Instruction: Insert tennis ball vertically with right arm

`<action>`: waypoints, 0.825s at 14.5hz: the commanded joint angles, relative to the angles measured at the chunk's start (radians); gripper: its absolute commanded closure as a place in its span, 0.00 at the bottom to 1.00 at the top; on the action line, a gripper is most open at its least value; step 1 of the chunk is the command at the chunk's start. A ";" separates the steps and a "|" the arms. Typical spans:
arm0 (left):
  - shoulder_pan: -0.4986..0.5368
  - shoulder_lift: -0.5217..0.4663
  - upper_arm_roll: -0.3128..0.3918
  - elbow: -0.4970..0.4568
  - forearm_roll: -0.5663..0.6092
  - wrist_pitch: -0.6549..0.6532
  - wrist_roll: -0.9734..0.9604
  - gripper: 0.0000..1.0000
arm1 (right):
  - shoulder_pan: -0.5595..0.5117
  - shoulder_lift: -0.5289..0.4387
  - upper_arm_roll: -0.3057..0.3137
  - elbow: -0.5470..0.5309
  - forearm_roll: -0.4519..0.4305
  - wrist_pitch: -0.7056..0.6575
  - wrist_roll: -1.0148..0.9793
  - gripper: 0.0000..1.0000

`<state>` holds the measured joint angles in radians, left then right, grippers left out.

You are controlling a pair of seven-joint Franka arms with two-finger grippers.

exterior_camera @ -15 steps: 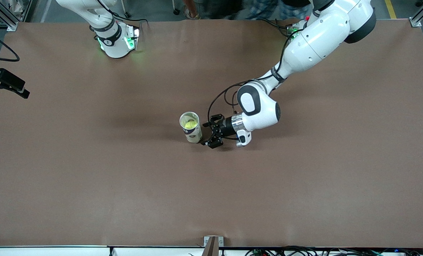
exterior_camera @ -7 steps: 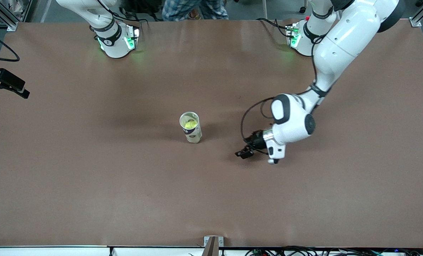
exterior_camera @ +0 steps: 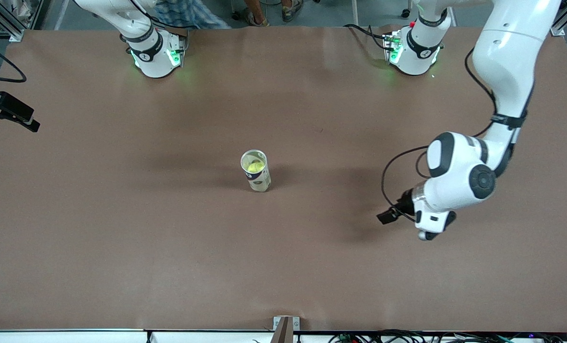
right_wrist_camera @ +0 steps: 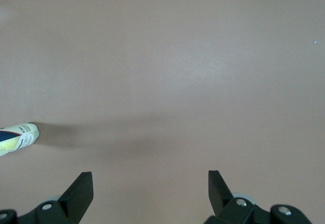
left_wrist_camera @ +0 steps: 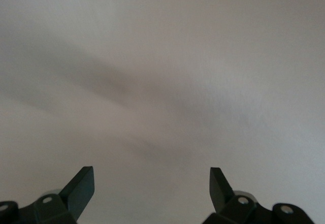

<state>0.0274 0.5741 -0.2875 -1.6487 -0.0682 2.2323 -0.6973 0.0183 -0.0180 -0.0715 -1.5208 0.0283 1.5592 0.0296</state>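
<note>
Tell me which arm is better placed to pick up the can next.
Probably left: its open tool hangs low over the table well away from the upright can holding the ball. The right tool, also open, views the can from afar.

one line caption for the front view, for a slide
Tennis ball sits inside the upright can mid-table; the left pincer hangs open over bare table toward the left arm's end.

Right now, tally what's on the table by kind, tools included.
Clear plastic tube canister, upright: 1
Yellow-green tennis ball, inside the canister: 1
Open black two-finger tools: 2, left tool over the table, right tool
Total: 4
</note>
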 commanded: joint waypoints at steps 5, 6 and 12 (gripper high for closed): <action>0.052 -0.201 0.001 0.032 0.061 -0.261 0.186 0.00 | -0.006 0.004 0.009 0.011 -0.008 -0.001 -0.003 0.00; 0.063 -0.250 0.001 0.023 0.061 -0.299 0.226 0.00 | -0.008 0.006 0.009 0.011 -0.008 -0.001 -0.002 0.00; 0.114 -0.437 0.027 0.015 0.062 -0.488 0.465 0.00 | -0.006 0.007 0.009 0.011 -0.010 -0.001 -0.002 0.00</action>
<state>0.1383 0.2027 -0.2793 -1.5997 -0.0209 1.7861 -0.3118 0.0185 -0.0159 -0.0712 -1.5188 0.0283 1.5593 0.0296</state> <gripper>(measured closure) 0.000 0.000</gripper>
